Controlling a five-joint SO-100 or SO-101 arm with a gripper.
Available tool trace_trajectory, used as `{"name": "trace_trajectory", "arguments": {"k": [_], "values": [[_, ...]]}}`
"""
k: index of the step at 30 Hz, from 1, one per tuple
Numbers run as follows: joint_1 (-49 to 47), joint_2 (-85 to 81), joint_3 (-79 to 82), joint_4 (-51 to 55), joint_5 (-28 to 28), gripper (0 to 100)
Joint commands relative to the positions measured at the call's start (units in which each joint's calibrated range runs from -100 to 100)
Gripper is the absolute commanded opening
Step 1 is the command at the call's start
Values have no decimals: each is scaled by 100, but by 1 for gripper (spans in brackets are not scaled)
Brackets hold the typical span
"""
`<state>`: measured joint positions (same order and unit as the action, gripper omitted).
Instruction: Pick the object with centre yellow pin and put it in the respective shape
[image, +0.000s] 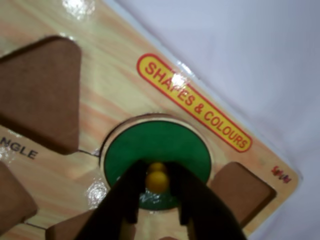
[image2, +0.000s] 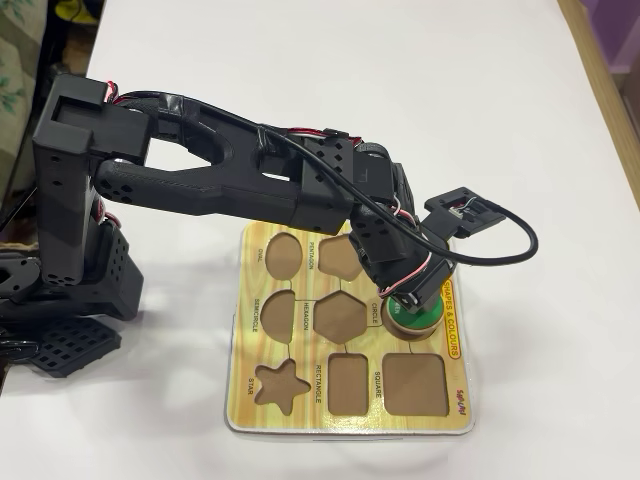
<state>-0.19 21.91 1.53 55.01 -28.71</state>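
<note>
A green round piece (image: 155, 145) with a yellow centre pin (image: 157, 181) lies at the circle recess of the wooden shapes board (image: 115, 90). In the wrist view my gripper (image: 157, 172) comes in from the bottom edge, its two dark fingers shut on either side of the pin. In the overhead view the gripper (image2: 408, 300) is above the green piece (image2: 428, 308) at the right side of the board (image2: 350, 422). The piece's wooden side shows below the green face. I cannot tell whether it is fully seated.
The board's other recesses are empty: triangle (image: 45, 90), oval (image2: 285, 255), pentagon (image2: 340, 258), semicircle (image2: 275, 312), hexagon (image2: 340, 317), star (image2: 280, 385), rectangle (image2: 350, 385), square (image2: 415, 383). The board lies on a white table (image2: 500, 120). The arm base (image2: 70, 250) stands at the left.
</note>
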Motion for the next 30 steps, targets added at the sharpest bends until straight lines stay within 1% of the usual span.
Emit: {"name": "trace_trajectory", "arguments": {"k": [1, 20, 25, 27, 30], "values": [[9, -74, 81, -48, 20, 2], [58, -74, 126, -56, 25, 3], [58, -74, 126, -56, 36, 15], [58, -82, 126, -56, 36, 17], [58, -124, 126, -56, 36, 17]]}}
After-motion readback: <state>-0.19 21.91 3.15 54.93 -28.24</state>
